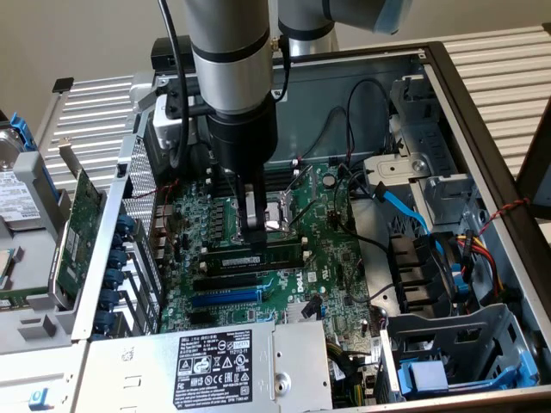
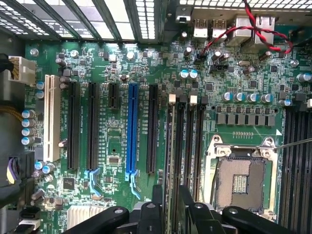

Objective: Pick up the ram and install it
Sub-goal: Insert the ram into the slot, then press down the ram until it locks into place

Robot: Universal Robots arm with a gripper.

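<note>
The ram (image 1: 258, 257) is a long dark green stick with a white sticker. It stands on edge in a black memory slot on the motherboard, just beside the CPU socket (image 1: 280, 215). My gripper (image 1: 256, 237) points straight down onto the ram's middle. From the wrist camera the ram (image 2: 170, 156) appears edge-on, running along the slot with a white end clip (image 2: 171, 99) at its far end. My gripper (image 2: 170, 209) straddles the ram, its black fingers (image 2: 157, 207) standing slightly apart from the stick on either side, open. I cannot tell whether the slot's clips are latched.
More black memory slots (image 2: 187, 146) lie beside the ram, then the CPU socket (image 2: 240, 180). A blue expansion slot (image 2: 131, 131) and black ones lie on the other side. A green expansion card (image 1: 82, 224) leans outside the case. A power supply (image 1: 215, 361) and blue cable (image 1: 405, 211) crowd the case.
</note>
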